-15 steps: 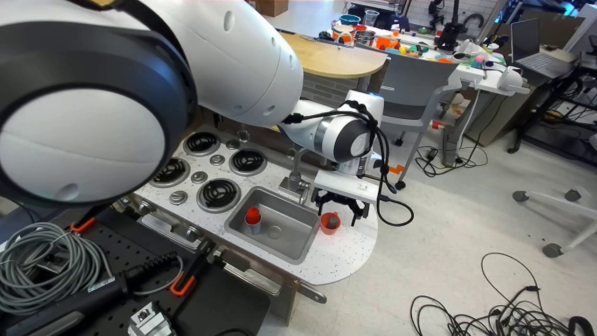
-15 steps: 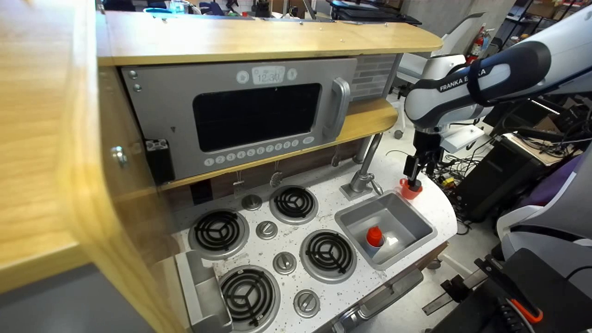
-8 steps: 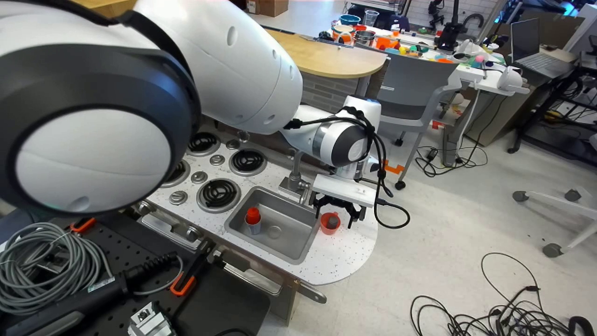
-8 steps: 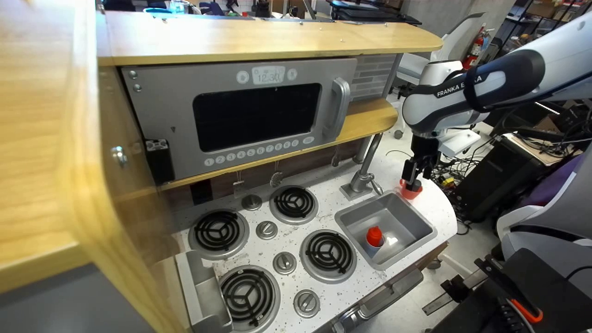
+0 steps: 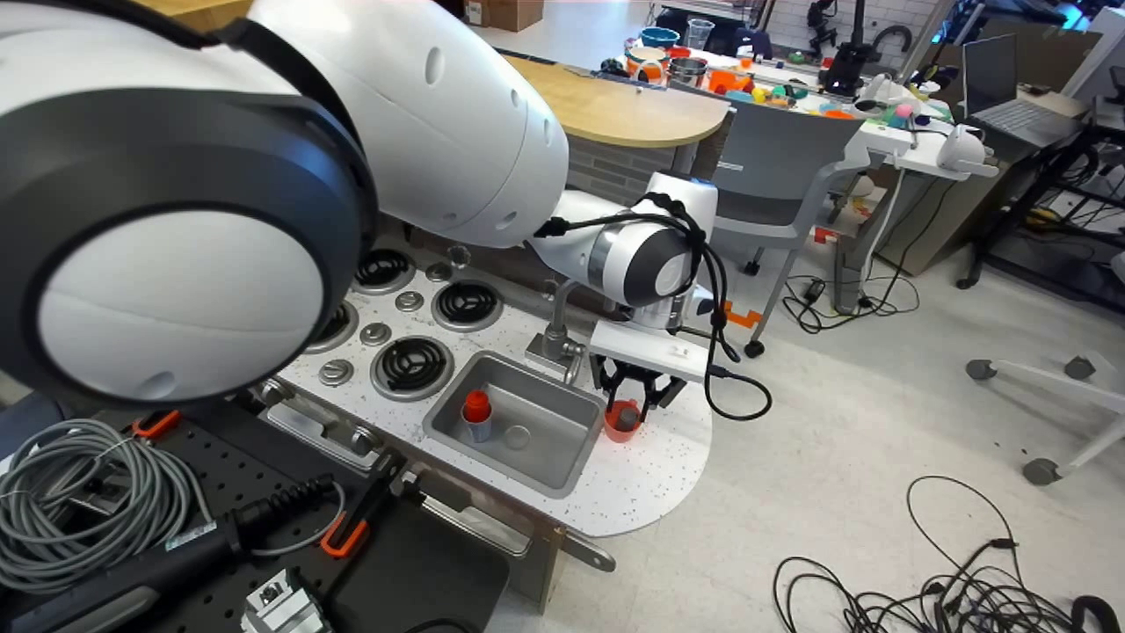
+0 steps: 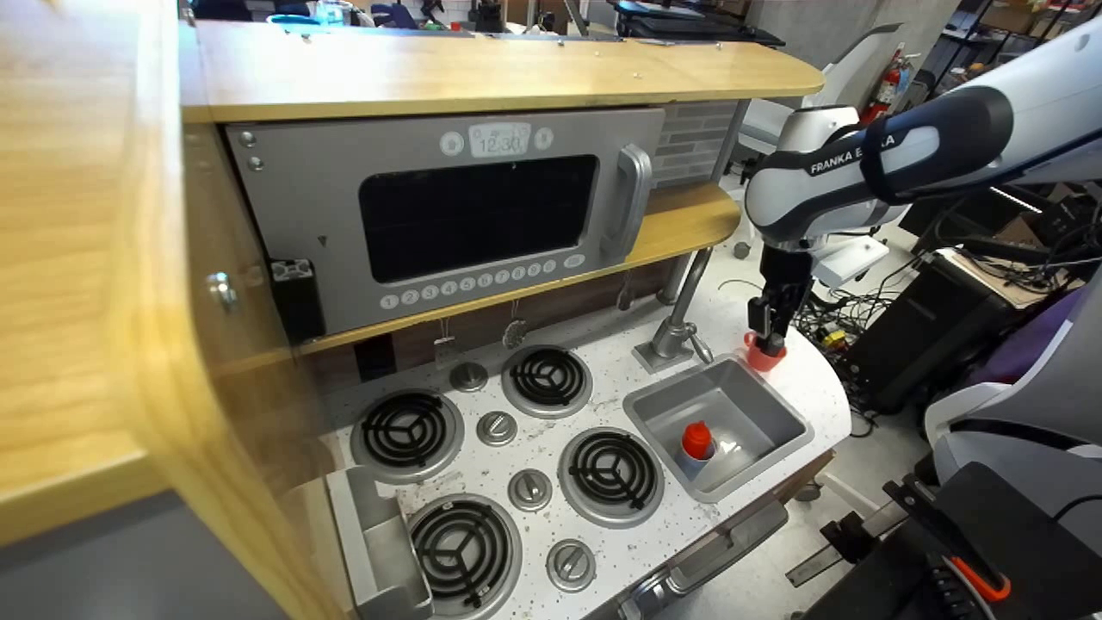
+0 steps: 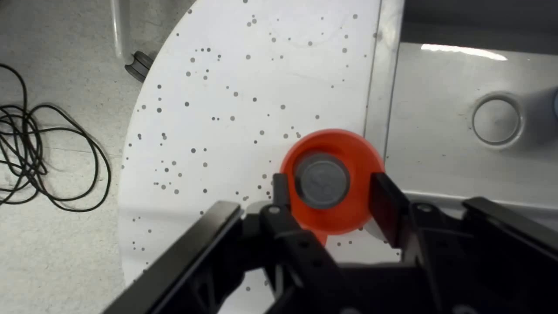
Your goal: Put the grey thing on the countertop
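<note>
While cable (image 7: 30,168) litters the floor (image 7: 56,253), the end effector (image 7: 331,190), jaws apart, hangs over the speckled countertop (image 7: 209,131)

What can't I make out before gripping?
Round grey thing, material unclear: lower part hidden by the wall of the round red plastic cup in both exterior views.
Black pincer: whether its blurred fingers touch the cup, wrist view.
Round black burner: partly covered by the white robot arm, in an exterior view.
Bluish sliver: cut off by the wrist view's right edge.
</note>
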Controlling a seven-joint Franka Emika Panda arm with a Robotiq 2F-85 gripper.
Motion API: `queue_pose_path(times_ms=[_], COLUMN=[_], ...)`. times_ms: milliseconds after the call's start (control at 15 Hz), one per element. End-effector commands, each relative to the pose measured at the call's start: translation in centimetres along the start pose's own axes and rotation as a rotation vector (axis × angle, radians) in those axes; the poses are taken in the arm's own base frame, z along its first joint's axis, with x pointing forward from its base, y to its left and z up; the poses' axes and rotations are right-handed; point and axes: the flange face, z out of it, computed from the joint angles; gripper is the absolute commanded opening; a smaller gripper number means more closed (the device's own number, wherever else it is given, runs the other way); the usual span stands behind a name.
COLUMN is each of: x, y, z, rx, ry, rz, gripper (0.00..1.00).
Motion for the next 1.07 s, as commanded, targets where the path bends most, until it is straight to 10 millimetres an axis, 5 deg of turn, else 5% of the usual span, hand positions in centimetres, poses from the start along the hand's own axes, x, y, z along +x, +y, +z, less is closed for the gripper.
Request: queue_pose_path(times_ms=[0,133,667,1000], x=[0.2,0.1,-1.0,-3.4], y=[0.6,0.8,0.8,0.3], z=[-0.8,-1.3,-5.6,-6.5], rx=[0.025,0.031,0.042,0.065], ry=[-0.003,-0.004,0.031,0.008], rz=[0.022,0.051,0.107,0.122], gripper=[0.20,0.06,0.07,0.07])
